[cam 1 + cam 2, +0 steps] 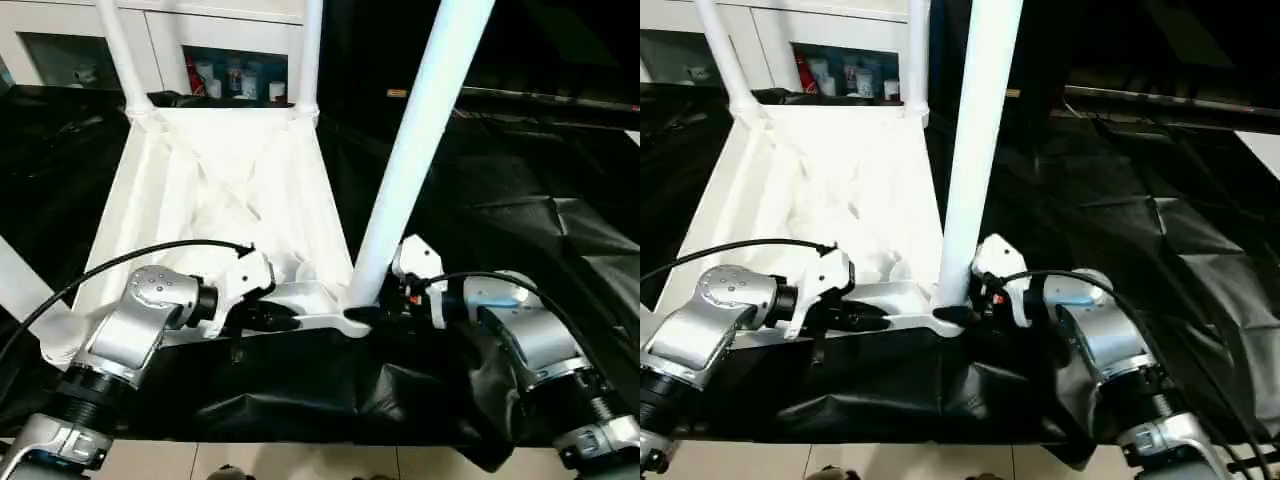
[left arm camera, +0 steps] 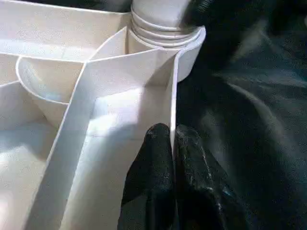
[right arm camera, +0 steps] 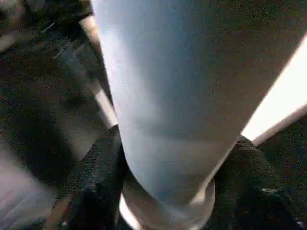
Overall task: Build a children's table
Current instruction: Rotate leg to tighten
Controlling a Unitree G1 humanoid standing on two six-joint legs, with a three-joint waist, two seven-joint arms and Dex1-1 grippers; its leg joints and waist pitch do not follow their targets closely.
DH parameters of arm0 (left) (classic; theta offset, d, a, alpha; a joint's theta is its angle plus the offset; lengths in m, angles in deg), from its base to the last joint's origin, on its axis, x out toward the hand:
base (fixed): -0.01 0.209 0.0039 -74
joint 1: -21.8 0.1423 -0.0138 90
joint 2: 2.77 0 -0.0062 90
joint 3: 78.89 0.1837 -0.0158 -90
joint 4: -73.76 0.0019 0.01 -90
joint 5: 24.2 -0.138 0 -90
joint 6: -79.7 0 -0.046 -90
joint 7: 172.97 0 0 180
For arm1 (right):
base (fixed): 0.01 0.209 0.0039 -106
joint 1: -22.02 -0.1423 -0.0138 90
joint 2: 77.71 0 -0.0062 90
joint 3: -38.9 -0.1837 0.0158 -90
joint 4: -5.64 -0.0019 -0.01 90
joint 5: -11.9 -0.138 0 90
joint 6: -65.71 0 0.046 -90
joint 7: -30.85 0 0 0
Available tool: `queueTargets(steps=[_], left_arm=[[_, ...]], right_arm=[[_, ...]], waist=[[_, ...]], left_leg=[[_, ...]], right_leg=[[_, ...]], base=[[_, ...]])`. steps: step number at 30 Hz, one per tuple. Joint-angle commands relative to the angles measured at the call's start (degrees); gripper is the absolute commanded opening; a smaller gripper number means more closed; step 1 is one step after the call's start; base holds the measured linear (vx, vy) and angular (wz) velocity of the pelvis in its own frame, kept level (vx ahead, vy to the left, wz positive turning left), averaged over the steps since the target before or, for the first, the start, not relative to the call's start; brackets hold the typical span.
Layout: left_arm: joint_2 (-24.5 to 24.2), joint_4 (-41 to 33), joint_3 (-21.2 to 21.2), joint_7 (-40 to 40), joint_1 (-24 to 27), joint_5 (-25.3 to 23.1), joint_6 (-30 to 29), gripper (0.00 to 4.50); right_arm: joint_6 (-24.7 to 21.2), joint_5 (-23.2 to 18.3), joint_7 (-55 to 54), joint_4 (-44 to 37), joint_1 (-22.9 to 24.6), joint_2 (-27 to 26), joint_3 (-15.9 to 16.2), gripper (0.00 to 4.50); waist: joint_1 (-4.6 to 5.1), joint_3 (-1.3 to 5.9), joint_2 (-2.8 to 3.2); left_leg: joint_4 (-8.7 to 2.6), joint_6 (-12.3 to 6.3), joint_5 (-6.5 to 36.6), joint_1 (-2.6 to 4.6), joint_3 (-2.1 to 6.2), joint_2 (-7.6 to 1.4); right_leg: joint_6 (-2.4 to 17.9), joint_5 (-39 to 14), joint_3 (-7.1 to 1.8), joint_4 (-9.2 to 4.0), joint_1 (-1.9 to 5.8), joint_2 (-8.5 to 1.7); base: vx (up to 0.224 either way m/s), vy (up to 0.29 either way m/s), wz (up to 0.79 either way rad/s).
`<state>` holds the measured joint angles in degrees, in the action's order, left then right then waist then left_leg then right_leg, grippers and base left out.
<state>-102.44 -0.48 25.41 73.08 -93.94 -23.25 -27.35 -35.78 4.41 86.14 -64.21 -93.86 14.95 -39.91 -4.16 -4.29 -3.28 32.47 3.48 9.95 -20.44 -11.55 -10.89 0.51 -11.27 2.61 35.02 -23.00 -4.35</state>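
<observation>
**Near leg gripped at its socket, rim pinched**

The children's table top lies upside down on a black-draped desk, ribbed underside up, close in front of the robot. Two white legs stand in its far corner sockets. A third leg rises, leaning, from the near right corner socket. The right pincer has a black finger on each side of this leg's base. The left pincer is closed on the top's thin near rim wall, beside that socket. A white cabinet with glass-fronted shelves stands behind.
</observation>
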Motion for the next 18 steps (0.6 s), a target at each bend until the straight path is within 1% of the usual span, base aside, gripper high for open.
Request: queueTargets(steps=[1, 2, 3, 4, 5, 6, 7, 8, 9, 10, 11, 12, 13, 14, 15, 16, 17, 18], left_arm=[[3.47, 3.30, 0.82, -4.51, 0.06, -0.26, -0.27, 0.00], [5.67, 5.25, 0.93, -8.29, -1.11, -1.54, -0.40, 0.00], [7.31, 6.44, 1.17, -10.80, -1.95, -2.39, -0.70, 0.00], [7.53, 6.58, 1.20, -11.17, -2.06, -2.52, -0.75, 0.00], [8.88, 7.42, 1.35, -13.41, -2.70, -3.25, -1.00, 0.00], [10.65, 8.33, 1.41, -15.98, -3.46, -3.86, -1.53, 0.00], [10.94, 8.44, 1.44, -16.30, -3.57, -3.90, -1.64, 0.00], [13.38, 9.30, 1.79, -18.85, -4.40, -4.28, -2.38, 0.00], [15.51, 10.13, 2.19, -20.86, -5.10, -4.72, -2.77, 0.00], [15.51, 10.13, 2.19, -20.86, -5.10, -4.72, -2.77, 0.00], [17.37, 11.14, 3.15, -21.96, -5.93, -5.61, -2.22, 0.00], [17.62, 11.40, 3.49, -21.71, -6.18, -5.84, -1.97, 0.00], [17.74, 11.82, 3.63, -21.70, -6.47, -6.22, -1.49, 0.00], [17.69, 11.89, 3.60, -21.65, -6.52, -6.30, -1.32, 0.00], [17.47, 11.98, 3.50, -21.35, -6.61, -6.40, -0.97, 0.00], [16.80, 11.74, 3.24, -20.57, -6.52, -6.31, -0.66, 0.00], [16.50, 11.55, 3.15, -20.26, -6.43, -6.24, -0.64, 0.00], [15.96, 11.27, 3.08, -19.91, -6.26, -6.26, -0.32, 0.00]], right_arm=[[-2.09, 2.32, -7.97, 3.86, 0.09, -1.79, -0.70, 2.31], [-3.12, 2.61, -13.53, 5.20, -0.03, -4.36, -2.12, 2.22], [-3.86, 2.82, -17.11, 5.76, -0.06, -6.11, -2.92, 2.18], [-3.95, 2.86, -17.56, 5.80, -0.06, -6.32, -3.00, 2.18], [-4.45, 3.14, -20.29, 6.02, -0.04, -7.63, -3.54, 2.13], [-5.23, 3.46, -23.48, 6.23, -0.07, -9.22, -4.12, 2.13], [-5.35, 3.52, -23.89, 6.24, -0.08, -9.46, -4.18, 2.13], [-6.03, 4.02, -27.12, 6.44, -0.20, -11.37, -4.50, 2.13], [-6.21, 4.53, -29.72, 6.76, -0.38, -13.00, -4.64, 2.13], [-6.21, 4.53, -29.72, 6.76, -0.38, -13.00, -4.64, 2.13], [-6.12, 4.94, -31.53, 7.29, -0.88, -14.69, -4.34, 2.13], [-5.97, 4.86, -31.80, 7.40, -1.11, -15.18, -4.29, 2.13], [-5.57, 4.98, -32.28, 7.50, -1.34, -15.56, -4.34, 2.13], [-5.40, 4.93, -32.36, 7.49, -1.41, -15.62, -4.43, 2.13], [-5.05, 4.56, -32.17, 7.38, -1.58, -15.72, -4.71, 2.44], [-4.49, 3.58, -31.50, 7.01, -1.87, -15.57, -5.49, 2.63], [-4.26, 3.21, -31.30, 6.86, -1.97, -15.45, -5.85, 2.77], [-4.18, 2.52, -30.28, 6.49, -2.07, -15.08, -6.24, 2.79]], waist=[[0.16, 2.03, -0.09], [0.28, 2.06, -0.22], [0.48, 2.01, -0.20], [0.58, 2.02, -0.22], [0.67, 2.06, -0.30], [0.63, 2.09, -0.12], [0.58, 2.14, -0.19], [0.66, 2.11, -0.13], [0.52, 2.14, -0.15], [0.53, 2.14, -0.15], [0.42, 2.30, -0.12], [0.47, 2.36, -0.13], [0.37, 2.35, -0.12], [0.34, 2.51, -0.11], [0.23, 2.64, -0.06], [0.21, 2.69, -0.05], [0.14, 2.70, -0.02], [0.08, 2.65, -0.04]], left_leg=[[-4.09, -0.50, 16.38, 0.66, 1.39, -2.44], [-4.16, 0.33, 17.87, 0.75, 1.60, -2.36], [-4.20, 0.72, 18.79, 0.94, 1.74, -2.35], [-4.23, 0.87, 18.96, 0.94, 1.79, -2.34], [-4.27, 0.97, 18.87, 0.87, 1.92, -2.31], [-4.23, 0.88, 19.14, 1.00, 1.92, -2.26], [-4.20, 0.78, 19.28, 1.15, 1.92, -2.33], [-4.27, 0.54, 19.13, 0.93, 1.91, -2.30], [-4.30, 0.46, 19.07, 1.05, 1.85, -2.34], [-4.24, 0.50, 19.15, 1.17, 1.78, -2.32], [-4.26, 0.33, 18.88, 1.10, 1.88, -2.27], [-4.31, 0.01, 18.29, 0.78, 1.85, -2.24], [-4.36, -0.11, 18.00, 0.74, 1.89, -2.24], [-4.33, -0.34, 17.30, 0.63, 1.84, -2.18], [-4.28, -0.72, 16.42, 0.55, 1.75, -2.17], [-4.27, -0.93, 16.06, 0.45, 1.73, -2.16], [-4.26, -1.25, 15.56, 0.42, 1.66, -2.19], [-4.25, -1.48, 15.47, 0.31, 1.60, -2.11]], right_leg=[[9.54, -21.92, -2.65, -5.42, 1.46, -3.90], [8.19, -25.97, -2.65, -5.74, 1.48, -4.06], [7.14, -28.45, -2.71, -6.10, 1.21, -4.14], [6.65, -29.15, -2.76, -6.19, 1.18, -4.17], [5.81, -30.12, -2.76, -6.27, 1.20, -4.22], [5.30, -31.01, -2.79, -6.47, 0.97, -4.25], [5.15, -31.03, -2.79, -6.56, 0.91, -4.24], [5.16, -30.42, -2.85, -6.48, 0.87, -4.17], [5.07, -29.65, -2.84, -6.48, 0.79, -4.06], [5.15, -29.34, -2.89, -6.50, 0.58, -4.03], [5.24, -28.49, -2.88, -6.37, 0.84, -4.08], [5.25, -27.01, -2.94, -6.26, 0.97, -3.98], [5.23, -26.45, -2.92, -6.21, 1.00, -3.99], [5.44, -24.73, -2.94, -5.98, 1.11, -3.92], [5.84, -22.61, -2.97, -5.83, 1.26, -3.96], [6.07, -21.72, -2.96, -5.75, 1.37, -3.96], [6.40, -20.58, -2.95, -5.67, 1.39, -3.93], [6.50, -20.51, -2.92, -5.69, 1.48, -3.93]], base=[[0.000, 0.000, 0.00], [0.000, 0.000, 0.00], [0.000, 0.000, 0.00], [0.000, 0.000, 0.00], [0.000, 0.000, 0.00], [0.000, 0.000, 0.00], [0.000, 0.000, 0.00], [0.000, 0.000, 0.00], [0.000, 0.000, 0.00], [0.000, 0.000, 0.00], [0.000, 0.000, 0.00], [0.000, 0.000, 0.00], [0.000, 0.000, 0.00], [0.000, 0.000, 0.00], [0.000, 0.000, 0.00], [0.000, 0.000, 0.00], [0.000, 0.000, 0.00], [0.000, 0.000, 0.00]])
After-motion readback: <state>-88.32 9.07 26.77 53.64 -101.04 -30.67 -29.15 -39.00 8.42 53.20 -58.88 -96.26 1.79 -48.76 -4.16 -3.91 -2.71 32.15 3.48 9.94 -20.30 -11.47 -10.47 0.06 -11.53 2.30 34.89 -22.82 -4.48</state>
